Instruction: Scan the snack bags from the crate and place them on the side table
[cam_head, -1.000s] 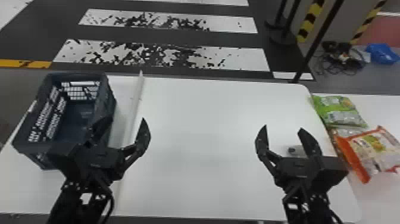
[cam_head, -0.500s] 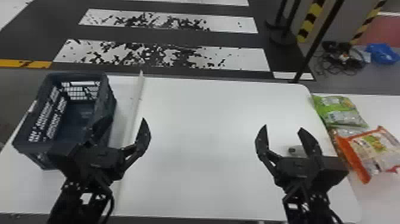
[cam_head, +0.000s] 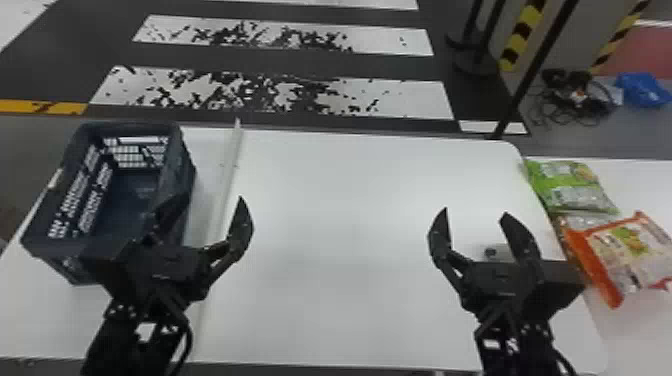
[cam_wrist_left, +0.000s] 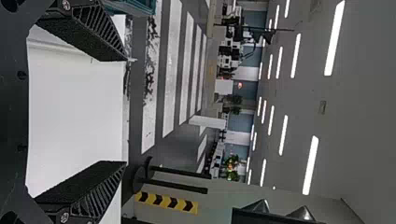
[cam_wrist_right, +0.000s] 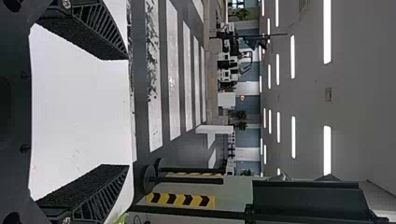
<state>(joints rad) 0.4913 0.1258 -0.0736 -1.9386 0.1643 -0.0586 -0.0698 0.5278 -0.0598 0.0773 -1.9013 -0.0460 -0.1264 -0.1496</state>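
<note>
No movement since earlier frames. My left claw (cam_head: 213, 197) and right claw (cam_head: 475, 211): released. Green bag (cam_head: 572, 187), orange bag (cam_head: 627, 250) on side surface (cam_head: 645, 185), frame right. I judge transfer possibly finished.

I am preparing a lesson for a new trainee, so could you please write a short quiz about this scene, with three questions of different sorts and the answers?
1. Choose one: where does the crate stand?
a) at the robot's right
b) at the robot's left
c) midway between its arms

2. True or false: the left hand and the right hand are both open.

3. Fill in the colour: on the side table, the snack bag farthest from the robot is mainly ____.

Key: 1 b; 2 true; 3 green
</note>
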